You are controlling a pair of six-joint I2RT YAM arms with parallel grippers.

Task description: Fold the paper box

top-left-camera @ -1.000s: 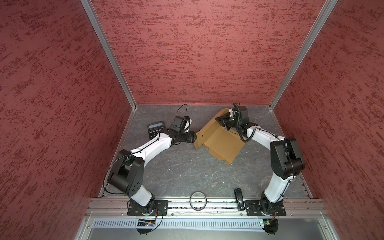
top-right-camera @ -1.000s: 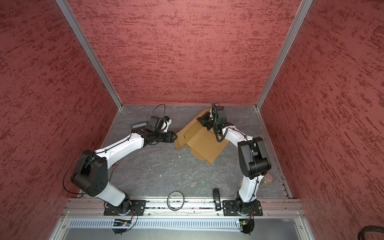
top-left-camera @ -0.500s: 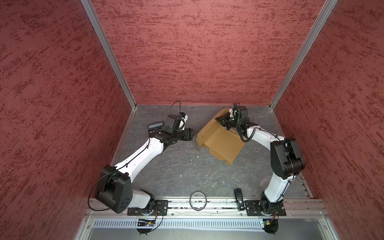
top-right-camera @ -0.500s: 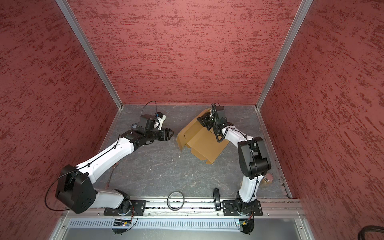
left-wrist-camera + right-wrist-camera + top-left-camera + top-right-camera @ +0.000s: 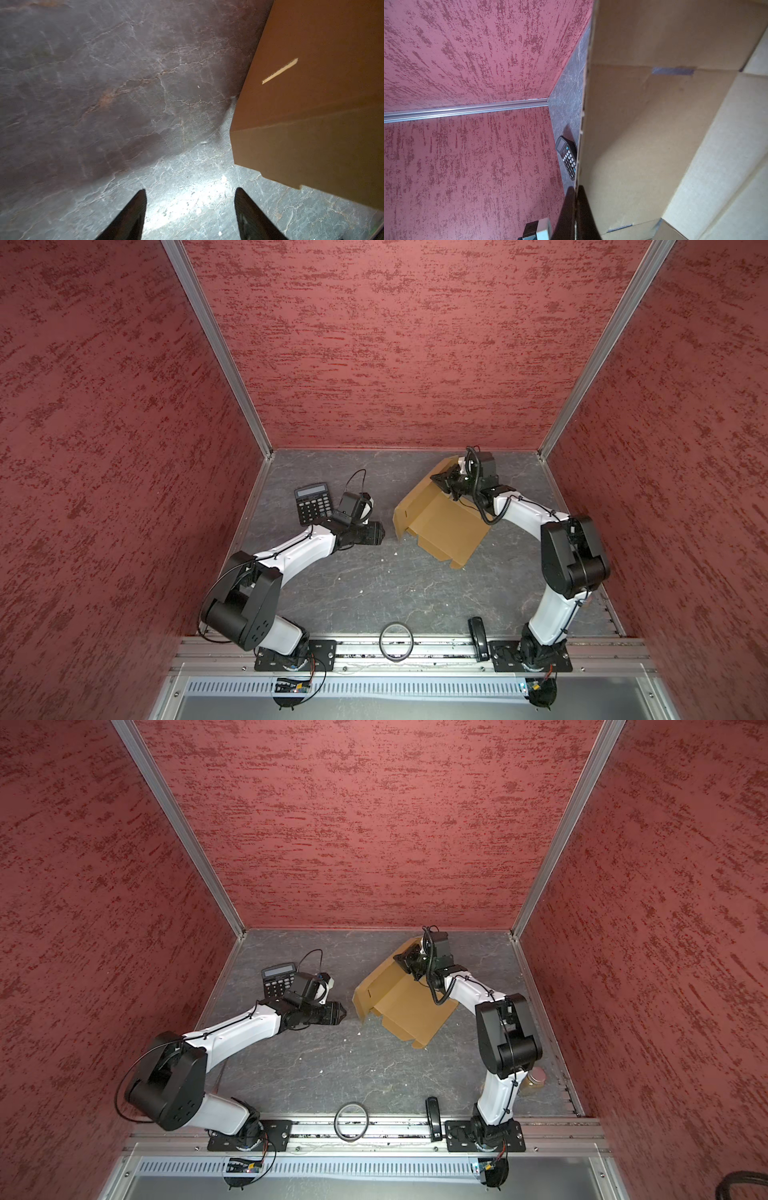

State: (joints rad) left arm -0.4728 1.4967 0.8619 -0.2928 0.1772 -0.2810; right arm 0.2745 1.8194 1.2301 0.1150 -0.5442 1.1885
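The paper box [image 5: 444, 526] is plain matt tan-brown cardboard, smooth on its faces, with paler raw board showing at a cut slot in the left wrist view. The desk [image 5: 374, 585] has a grey, veined, stone-like surface that takes a soft sheen where light strikes it. The walls [image 5: 395, 344] look rough and matt red, framed by brushed-metal posts [image 5: 216, 348]; the calculator [image 5: 311, 504] is black plastic, and the arms [image 5: 299, 551] wear smooth white and black plastic shells.
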